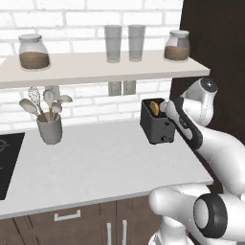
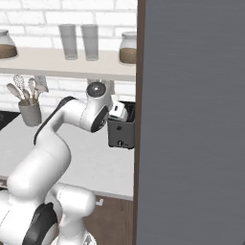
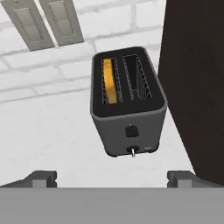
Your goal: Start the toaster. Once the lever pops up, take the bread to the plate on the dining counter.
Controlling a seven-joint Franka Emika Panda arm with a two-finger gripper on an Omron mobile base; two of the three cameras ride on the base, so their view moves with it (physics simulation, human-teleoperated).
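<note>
The dark grey toaster (image 1: 157,127) (image 2: 120,134) (image 3: 127,118) stands at the right end of the pale worktop (image 1: 95,162), against the brick wall. The bread (image 3: 110,81) (image 1: 154,107) sits upright in its left slot, orange-brown edge showing. The lever (image 3: 131,131) is a small dark tab on the narrow front face, above the tiny pale knob (image 3: 133,150). My gripper (image 3: 113,178) hovers above and in front of the toaster, open, its fingertips (image 3: 43,178) wide apart with nothing between them. The plate and the dining counter are out of view.
A tall dark cabinet side (image 1: 215,48) (image 3: 197,87) rises close to the toaster's right. A grey utensil pot (image 1: 50,128) stands at the left, a black cooktop (image 1: 7,162) beyond it. The shelf (image 1: 95,69) above carries jars and glasses. Wall outlets (image 1: 122,87) sit behind.
</note>
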